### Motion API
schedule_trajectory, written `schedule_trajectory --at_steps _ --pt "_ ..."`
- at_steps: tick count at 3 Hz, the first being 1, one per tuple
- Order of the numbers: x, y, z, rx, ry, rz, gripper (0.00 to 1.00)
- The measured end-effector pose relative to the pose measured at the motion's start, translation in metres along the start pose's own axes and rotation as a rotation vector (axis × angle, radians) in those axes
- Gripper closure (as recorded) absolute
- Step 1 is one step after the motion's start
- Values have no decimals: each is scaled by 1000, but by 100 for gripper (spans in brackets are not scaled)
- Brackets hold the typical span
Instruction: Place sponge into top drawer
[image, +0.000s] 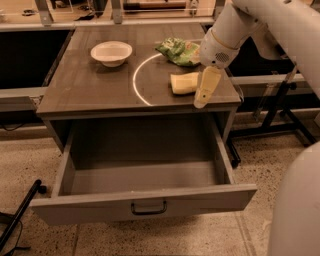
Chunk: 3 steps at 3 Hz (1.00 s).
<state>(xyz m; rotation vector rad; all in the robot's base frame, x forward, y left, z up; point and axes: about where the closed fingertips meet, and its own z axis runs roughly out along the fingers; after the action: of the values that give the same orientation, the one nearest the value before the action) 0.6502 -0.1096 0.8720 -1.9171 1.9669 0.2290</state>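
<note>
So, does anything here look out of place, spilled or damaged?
Nothing stands out. The sponge lies flat on the tabletop, the white bowl stands upright, and the green bag is crumpled but nothing has spilled. The top drawer is pulled open. The gripper hangs beside the sponge, near the tabletop's front edge.

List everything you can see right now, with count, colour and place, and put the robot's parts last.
sponge: one, pale yellow, on the cabinet top, right of centre
top drawer: one, grey, pulled open below the top, nothing visible inside
handle: one, dark, centre of the drawer front
bowl: one, white, back left of the top
snack bag: one, green, back right, behind the sponge
cabinet top: one, dark grey-brown
arc: one, pale curved line on the top, left of the sponge
arm: one, white, reaching in from the upper right
gripper: one, pale, pointing down just right of the sponge, near the front edge
</note>
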Motion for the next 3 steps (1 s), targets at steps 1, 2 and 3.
schedule_trajectory --at_steps 1,2,3 --pt "-8 -4 15 -32 -8 -27 0" --pt "-12 -10 30 -75 -2 -46 0" --pt "-12 -14 38 -96 3 -53 0"
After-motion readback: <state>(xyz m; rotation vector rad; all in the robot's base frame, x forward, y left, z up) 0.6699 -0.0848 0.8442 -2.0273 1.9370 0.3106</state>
